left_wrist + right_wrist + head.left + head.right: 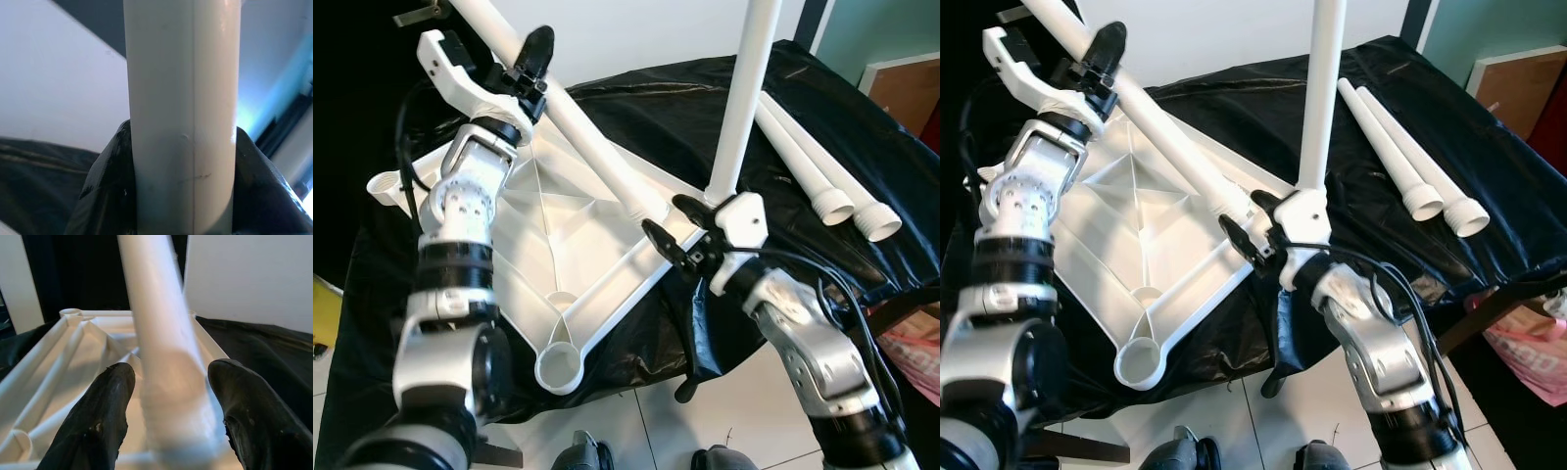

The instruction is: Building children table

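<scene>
Left eye view has your left gripper (530, 61) clamped around a slanted white leg (578, 127), high up its shaft, while the leg's lower end hangs free over the upturned white tabletop (524, 245) lying on the black-draped counter (636, 117). Your right gripper (671, 230) sits at that lower end, fingers parted to either side of the leg's foot, not squeezing it. One leg (744, 88) already stands upright at one corner, so call it one seated and one still held in the air. Two spare legs (822, 181) lie side by side on the counter, close together, and the near socket (558, 367) is open. Watch the tabletop's near corner: it overhangs the counter edge. You've got room above, but the upright leg stands just beside your right gripper.
</scene>
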You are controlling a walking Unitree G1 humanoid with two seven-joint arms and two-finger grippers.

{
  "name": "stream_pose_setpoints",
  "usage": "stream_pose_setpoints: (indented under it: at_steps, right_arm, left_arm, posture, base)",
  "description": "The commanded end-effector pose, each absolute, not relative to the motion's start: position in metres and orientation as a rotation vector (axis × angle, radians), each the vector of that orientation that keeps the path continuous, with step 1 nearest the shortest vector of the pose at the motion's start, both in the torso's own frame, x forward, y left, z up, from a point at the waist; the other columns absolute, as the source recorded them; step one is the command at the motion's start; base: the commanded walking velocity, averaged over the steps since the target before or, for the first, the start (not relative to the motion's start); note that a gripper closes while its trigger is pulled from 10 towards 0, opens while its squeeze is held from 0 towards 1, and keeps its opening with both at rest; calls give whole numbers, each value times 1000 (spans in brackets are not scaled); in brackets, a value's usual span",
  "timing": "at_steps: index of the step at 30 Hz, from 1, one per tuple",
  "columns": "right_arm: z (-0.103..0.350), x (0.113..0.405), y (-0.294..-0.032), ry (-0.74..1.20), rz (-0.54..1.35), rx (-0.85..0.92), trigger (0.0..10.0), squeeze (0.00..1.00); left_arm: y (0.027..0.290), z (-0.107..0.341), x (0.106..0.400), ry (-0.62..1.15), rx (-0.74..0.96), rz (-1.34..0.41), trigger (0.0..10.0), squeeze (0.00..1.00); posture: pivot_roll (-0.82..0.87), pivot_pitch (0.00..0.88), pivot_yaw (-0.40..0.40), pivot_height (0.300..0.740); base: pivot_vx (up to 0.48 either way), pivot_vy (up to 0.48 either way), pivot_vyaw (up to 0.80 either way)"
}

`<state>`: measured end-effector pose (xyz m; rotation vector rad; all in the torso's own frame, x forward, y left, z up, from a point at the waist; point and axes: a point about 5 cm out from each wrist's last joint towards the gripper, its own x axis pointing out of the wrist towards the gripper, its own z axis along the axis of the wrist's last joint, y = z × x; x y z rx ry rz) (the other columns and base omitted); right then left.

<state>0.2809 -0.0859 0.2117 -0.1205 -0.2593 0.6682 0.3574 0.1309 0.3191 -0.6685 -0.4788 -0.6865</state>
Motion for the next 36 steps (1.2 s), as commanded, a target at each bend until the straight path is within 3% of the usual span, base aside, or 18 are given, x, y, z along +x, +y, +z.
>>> stream_pose_setpoints:
  at_steps: [1,13,25,26,30,31,36]
  right_arm:
    - [205,283,-84,-215,664,-119,10000,0]
    - [203,308,-84,-147,556,-191,10000,0]
    - [200,317,-69,-150,635,-345,10000,0]
    - [200,317,-67,-155,644,-362,10000,1000]
    - [199,317,-63,-188,660,-472,10000,1000]
    - [199,317,-62,-191,666,-497,10000,0]
    - [197,318,-59,-200,685,-543,10000,0]
  left_arm:
    - [125,330,344,-581,-596,-875,10000,0]
    - [84,320,313,-544,-598,-976,10000,0]
    - [60,316,300,-518,-583,-1042,10000,0]
    - [57,317,299,-519,-586,-1047,10000,0]
    - [50,318,295,-521,-585,-1065,10000,0]
    - [49,318,294,-522,-581,-1072,10000,0]
    - [44,319,291,-525,-582,-1087,10000,0]
  posture:
    - [-61,60,34,740]
    - [-52,45,35,740]
    - [-44,36,39,740]
    - [-41,35,39,740]
    - [-40,37,39,740]
    - [-39,38,39,740]
    - [-38,42,40,740]
  base:
    - [0,0,0]
    - [0,0,0]
    - [0,0,0]
    - [0,0,0]
    - [0,0,0]
    - [0,0,0]
    - [0,0,0]
